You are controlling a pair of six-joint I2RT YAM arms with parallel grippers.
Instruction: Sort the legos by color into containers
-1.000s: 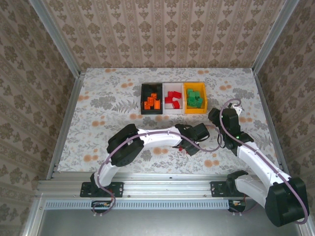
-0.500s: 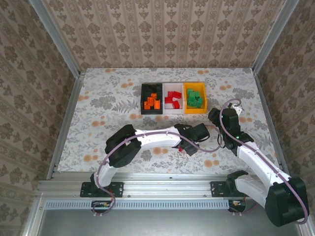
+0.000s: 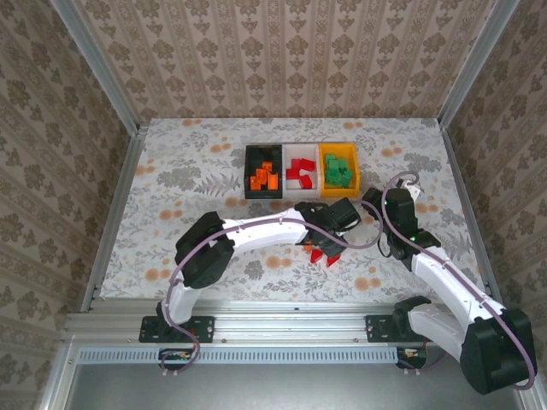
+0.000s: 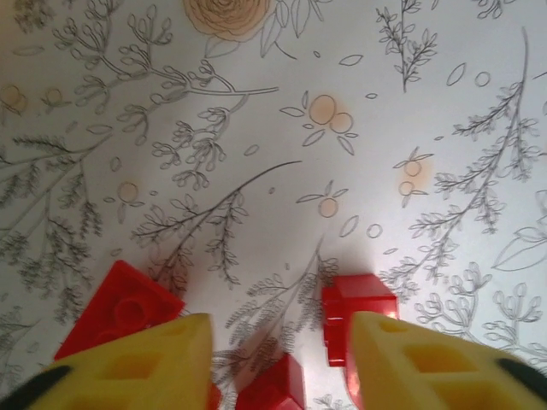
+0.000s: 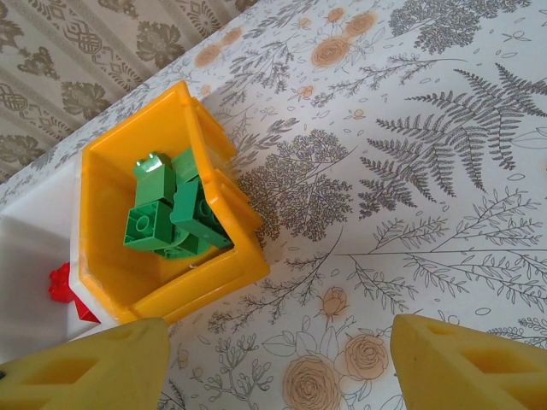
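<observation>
Left gripper (image 4: 278,342) low over table (image 4: 256,128), jaws apart, clamping nothing. Red legos (image 4: 359,299) lie loose around its fingers (image 4: 145,367), unsorted, probably meant for white bin (image 3: 295,152). Right gripper (image 5: 278,333) open, empty, idling beside yellow bin (image 5: 197,295) of greens (image 5: 167,222).

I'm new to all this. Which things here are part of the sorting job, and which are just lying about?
Part of the job: black bin, orange legos; white bin, red legos; yellow bin, green legos; loose red legos by the left gripper.

Just surroundings: floral table cover, wallpapered walls, metal frame.
</observation>
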